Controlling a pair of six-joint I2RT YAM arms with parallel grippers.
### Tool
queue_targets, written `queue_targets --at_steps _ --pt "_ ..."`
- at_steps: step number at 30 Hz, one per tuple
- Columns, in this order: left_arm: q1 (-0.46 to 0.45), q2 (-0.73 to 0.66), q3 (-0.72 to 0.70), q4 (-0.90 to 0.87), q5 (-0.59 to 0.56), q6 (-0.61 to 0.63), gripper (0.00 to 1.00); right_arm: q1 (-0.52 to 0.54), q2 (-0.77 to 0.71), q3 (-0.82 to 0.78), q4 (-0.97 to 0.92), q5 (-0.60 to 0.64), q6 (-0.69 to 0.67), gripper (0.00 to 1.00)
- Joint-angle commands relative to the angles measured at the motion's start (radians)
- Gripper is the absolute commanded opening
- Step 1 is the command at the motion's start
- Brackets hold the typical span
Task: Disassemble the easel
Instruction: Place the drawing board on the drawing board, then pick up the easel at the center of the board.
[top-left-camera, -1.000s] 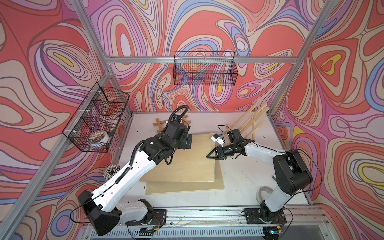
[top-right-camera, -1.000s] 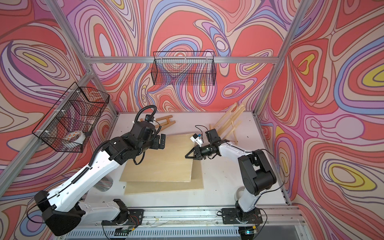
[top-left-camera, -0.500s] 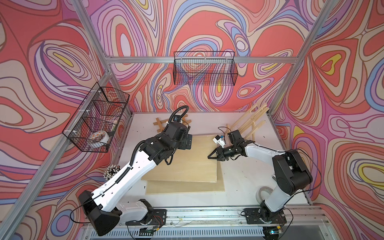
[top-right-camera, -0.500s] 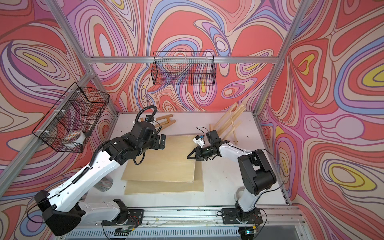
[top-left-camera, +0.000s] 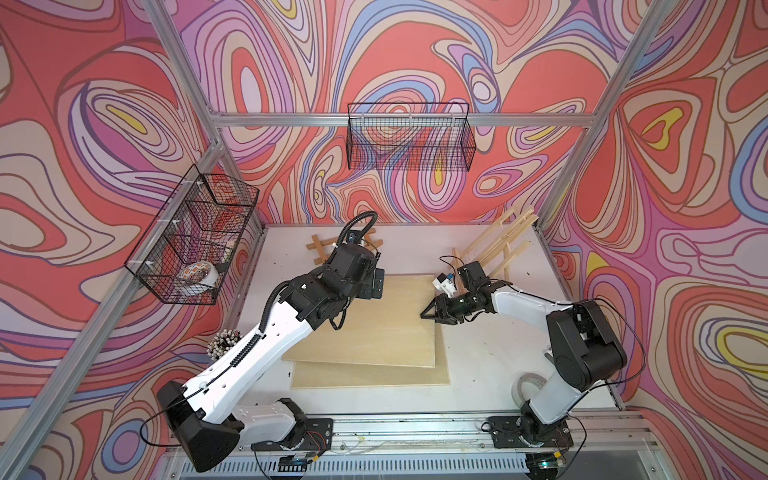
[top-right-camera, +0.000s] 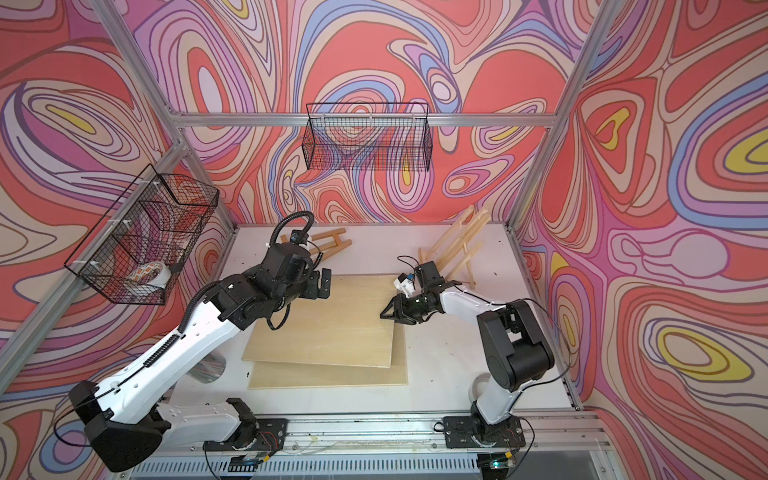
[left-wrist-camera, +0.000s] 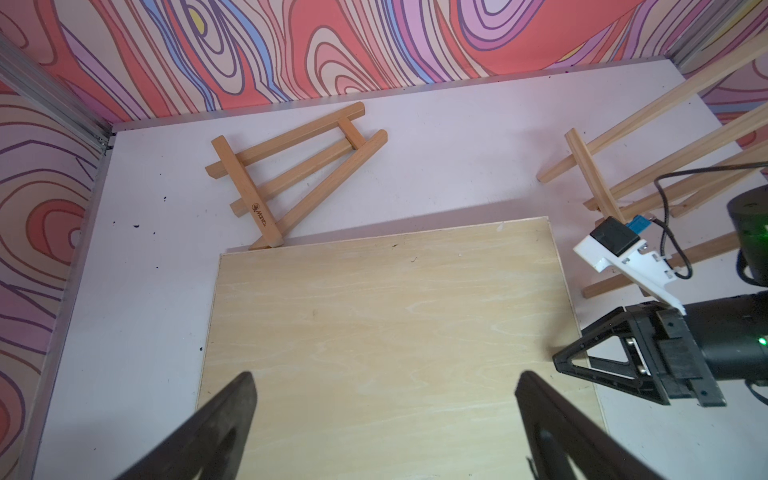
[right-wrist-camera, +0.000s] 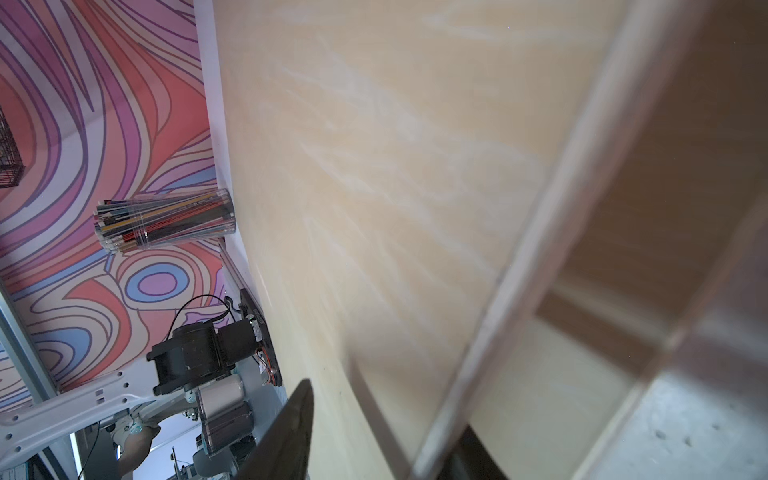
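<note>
Two pale plywood boards lie stacked mid-table, the upper board (top-left-camera: 374, 324) (top-right-camera: 332, 324) (left-wrist-camera: 386, 311) (right-wrist-camera: 395, 166) skewed over the lower board (top-left-camera: 374, 376) (top-right-camera: 332, 376). My right gripper (top-left-camera: 424, 314) (top-right-camera: 384, 314) (right-wrist-camera: 386, 415) is at the upper board's right edge, open, one finger above and one below that edge. My left gripper (top-left-camera: 376, 282) (top-right-camera: 322, 282) (left-wrist-camera: 384, 382) hovers open over the board's far left part, holding nothing. A small dark-wood easel (top-left-camera: 316, 245) (top-right-camera: 332, 245) (left-wrist-camera: 291, 174) lies flat at the back. A light-wood easel (top-left-camera: 494, 245) (top-right-camera: 457, 245) (left-wrist-camera: 665, 137) leans in the back right corner.
A wire basket (top-left-camera: 191, 241) on the left wall holds a tape roll (top-left-camera: 199, 274). Another wire basket (top-left-camera: 409, 141) hangs on the back wall. A clear cup of pencils (top-left-camera: 222, 343) (right-wrist-camera: 166, 224) stands at the table's left edge. A tape roll (top-left-camera: 528, 386) lies by the right arm's base.
My right gripper's jaws have spread apart around the upper board's edge, and it has shifted slightly right. The left arm has not moved.
</note>
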Motion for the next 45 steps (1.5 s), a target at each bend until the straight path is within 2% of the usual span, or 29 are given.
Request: queue_targets --at_steps 1,13,17,27,34,41,45 --pt "0.005 -0.010 -0.012 0.000 -0.011 -0.016 1.00 0.009 -0.074 0.009 0.018 -0.006 -0.007 0.45" --pt "0.005 -0.016 -0.016 0.002 -0.013 -0.019 1.00 0.050 -0.088 0.005 -0.012 0.012 -0.017 0.31" --pt "0.005 -0.016 -0.016 0.004 -0.009 -0.017 1.00 0.050 -0.128 -0.011 -0.021 0.036 -0.011 0.31" --pt "0.006 -0.011 -0.016 0.005 0.002 -0.016 1.00 0.050 -0.294 -0.008 0.004 0.097 0.059 0.39" --pt "0.005 0.003 -0.013 0.003 0.025 -0.015 1.00 0.050 -0.539 0.009 -0.023 0.300 0.081 0.43" --pt "0.006 0.036 -0.003 -0.005 0.090 -0.007 1.00 0.049 -0.834 -0.030 -0.083 0.717 0.083 0.52" --pt "0.005 0.064 -0.001 -0.003 0.155 -0.005 1.00 0.050 -0.930 -0.072 -0.124 0.909 0.089 0.60"
